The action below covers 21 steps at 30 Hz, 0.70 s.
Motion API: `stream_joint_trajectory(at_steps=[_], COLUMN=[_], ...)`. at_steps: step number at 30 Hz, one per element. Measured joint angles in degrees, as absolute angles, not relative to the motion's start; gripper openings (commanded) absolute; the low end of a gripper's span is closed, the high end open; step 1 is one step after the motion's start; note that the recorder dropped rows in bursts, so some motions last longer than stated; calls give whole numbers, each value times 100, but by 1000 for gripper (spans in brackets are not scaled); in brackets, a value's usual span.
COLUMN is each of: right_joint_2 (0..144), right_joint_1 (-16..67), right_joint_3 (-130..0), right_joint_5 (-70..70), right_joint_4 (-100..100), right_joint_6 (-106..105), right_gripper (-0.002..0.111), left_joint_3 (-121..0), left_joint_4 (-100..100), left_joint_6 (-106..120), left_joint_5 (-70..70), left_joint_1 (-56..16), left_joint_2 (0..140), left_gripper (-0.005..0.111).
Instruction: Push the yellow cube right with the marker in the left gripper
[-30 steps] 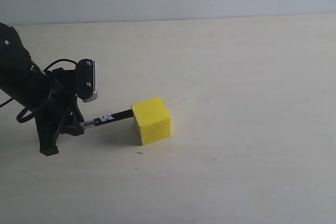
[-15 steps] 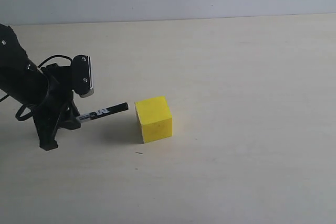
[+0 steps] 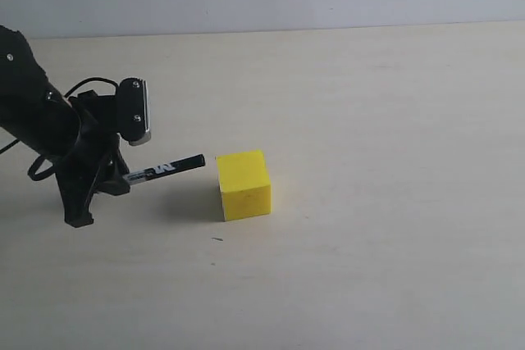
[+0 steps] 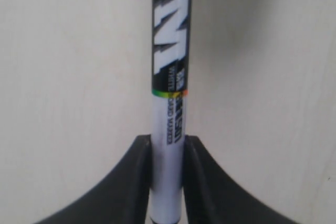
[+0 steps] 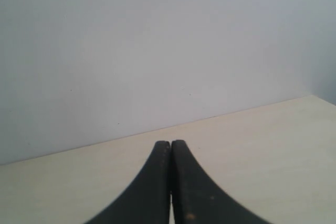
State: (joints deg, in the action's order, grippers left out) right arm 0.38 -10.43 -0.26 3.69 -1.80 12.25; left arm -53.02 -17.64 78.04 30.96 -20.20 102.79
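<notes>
Pinching marker (image 3: 168,166) in left gripper (image 3: 121,179), cap aimed right. Nudged cube (image 3: 244,184) slightly right over the last second, then lost contact. Sitting left of centre now, tip just short of its left face. Probably need to close gap and push again. Holding right gripper (image 5: 170,150) pressed together, idle.

The right gripper (image 5: 170,143) had its two black fingers (image 5: 149,187) pressed tip to tip, touching along their inner edges. Beyond the fingertips lay a pale beige table (image 5: 262,140), and past its far edge rose a plain grey-white wall (image 5: 157,40).
</notes>
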Motion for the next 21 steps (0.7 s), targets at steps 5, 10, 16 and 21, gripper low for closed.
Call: stream_joint_trajectory(at_steps=[5, 10, 16, 21], right_joint_2=[38, 38, 38, 38], right_joint_1=[-1043, -1043, -1043, -1043], right_joint_3=[-26, -26, -26, -26], right_joint_5=[369, 369, 369, 369], right_joint_4=[-180, -180, -180, -180], right_joint_6=[1225, 1225, 1225, 1225], right_gripper=[0, 0, 0, 0], left_joint_3=[-5324, -5479, -5515, -5515], left_joint_4=[-1901, -1983, -1648, -1188], left_joint_6=[7804, 7779, 7768, 7768], left_joint_5=[2911, 2887, 3047, 3223], left_joint_1=[-2488, -2639, -2455, -2215], left_joint_2=[10288, 10288, 10288, 10188], left_gripper=[0, 0, 0, 0])
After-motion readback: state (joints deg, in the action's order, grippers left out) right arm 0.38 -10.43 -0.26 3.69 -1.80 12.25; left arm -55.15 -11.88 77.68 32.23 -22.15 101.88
